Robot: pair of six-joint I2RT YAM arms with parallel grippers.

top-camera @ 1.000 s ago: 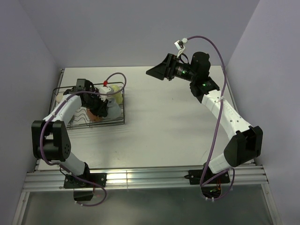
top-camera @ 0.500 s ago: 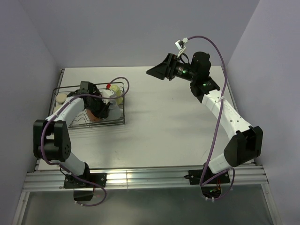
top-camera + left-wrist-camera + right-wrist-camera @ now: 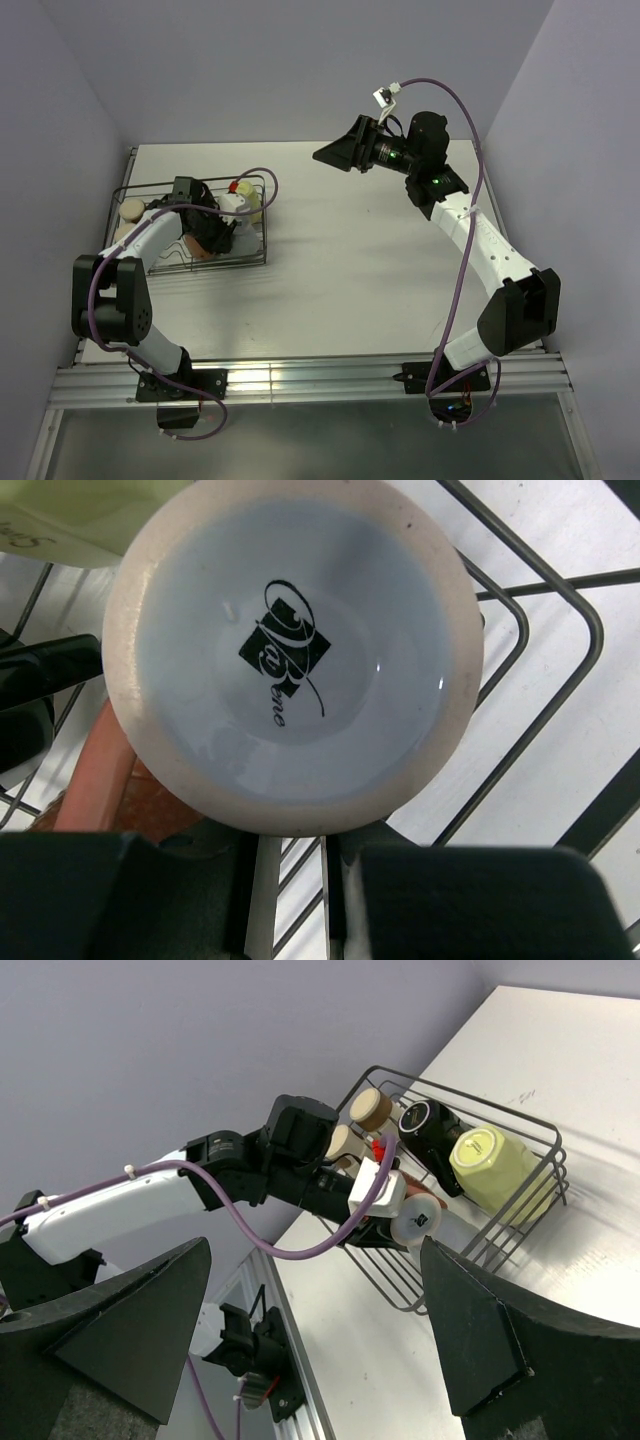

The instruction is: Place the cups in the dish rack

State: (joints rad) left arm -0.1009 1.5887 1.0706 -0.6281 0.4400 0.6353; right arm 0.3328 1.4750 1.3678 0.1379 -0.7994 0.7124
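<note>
Left wrist: tool (image 3: 290, 850) holds blue mug (image 3: 290, 650) in rack (image 3: 530, 733).

The light blue mug (image 3: 290, 650) faces the camera base-on: a cream ring around a black script logo. Below it, the left gripper (image 3: 295, 900) has its 2 fingers nearly together. Pink patterned cup (image 3: 95, 785) at lower left, pale yellow mug (image 3: 70, 525) at upper left, dish rack (image 3: 560, 583) wires at right.

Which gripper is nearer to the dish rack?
Left. The left gripper is down inside the rack. The right gripper hangs raised well off to the rack's right, apart from it.
</note>
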